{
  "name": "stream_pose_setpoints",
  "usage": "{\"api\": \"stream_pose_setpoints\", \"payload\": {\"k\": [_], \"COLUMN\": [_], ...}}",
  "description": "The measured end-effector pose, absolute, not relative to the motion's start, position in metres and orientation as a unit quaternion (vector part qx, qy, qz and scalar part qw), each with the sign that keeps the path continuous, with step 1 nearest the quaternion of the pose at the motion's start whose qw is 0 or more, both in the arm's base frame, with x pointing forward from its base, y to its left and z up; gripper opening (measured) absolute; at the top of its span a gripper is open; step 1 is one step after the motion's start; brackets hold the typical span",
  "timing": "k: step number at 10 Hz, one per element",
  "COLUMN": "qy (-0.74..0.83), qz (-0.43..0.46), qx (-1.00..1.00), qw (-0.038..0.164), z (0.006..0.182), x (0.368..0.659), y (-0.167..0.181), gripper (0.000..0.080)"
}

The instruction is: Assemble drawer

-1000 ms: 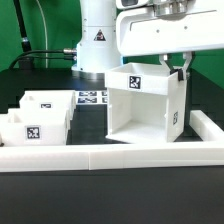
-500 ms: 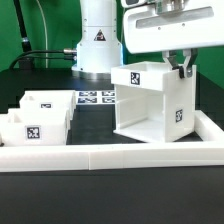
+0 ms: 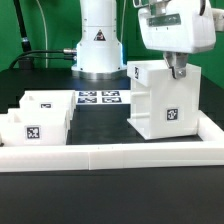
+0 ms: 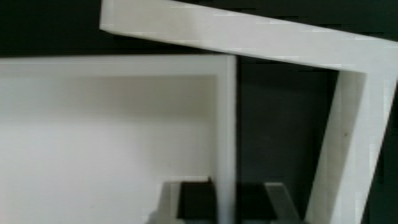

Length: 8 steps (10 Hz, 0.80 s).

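The drawer's large white housing (image 3: 163,100) stands on the black table at the exterior view's right, a tag on each visible face. My gripper (image 3: 177,68) is shut on its top wall from above. In the wrist view the thin housing wall (image 4: 228,120) runs between my two fingers (image 4: 185,203), with the gripper (image 4: 233,205) closed around it. Two small white trays stand at the exterior view's left, one further back (image 3: 47,106) and one in front (image 3: 24,129), both apart from the housing.
A long low white L-shaped border wall (image 3: 110,156) runs along the front and up the right side (image 3: 212,127). The marker board (image 3: 99,98) lies behind the trays. The robot's base (image 3: 98,45) stands at the back.
My gripper has turned with the housing, whose open side no longer faces the camera.
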<state>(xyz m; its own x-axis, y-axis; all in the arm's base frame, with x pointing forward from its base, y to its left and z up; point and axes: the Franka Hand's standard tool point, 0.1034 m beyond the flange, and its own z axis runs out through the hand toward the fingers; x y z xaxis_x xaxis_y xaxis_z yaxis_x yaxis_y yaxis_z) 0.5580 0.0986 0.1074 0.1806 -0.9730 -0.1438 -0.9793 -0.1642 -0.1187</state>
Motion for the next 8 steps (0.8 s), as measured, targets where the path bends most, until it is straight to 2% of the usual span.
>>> {"api": "stream_pose_setpoints", "payload": {"k": [3,8], "qy": [0.632,0.637], "qz": [0.016,0.012], "qx": [-0.769,-0.764], "qw": [0.093,0.102], "z": [0.105,0.105], "x": [0.562,0.595], "y": [0.102,0.103], "gripper": [0.0041,0.0041]}}
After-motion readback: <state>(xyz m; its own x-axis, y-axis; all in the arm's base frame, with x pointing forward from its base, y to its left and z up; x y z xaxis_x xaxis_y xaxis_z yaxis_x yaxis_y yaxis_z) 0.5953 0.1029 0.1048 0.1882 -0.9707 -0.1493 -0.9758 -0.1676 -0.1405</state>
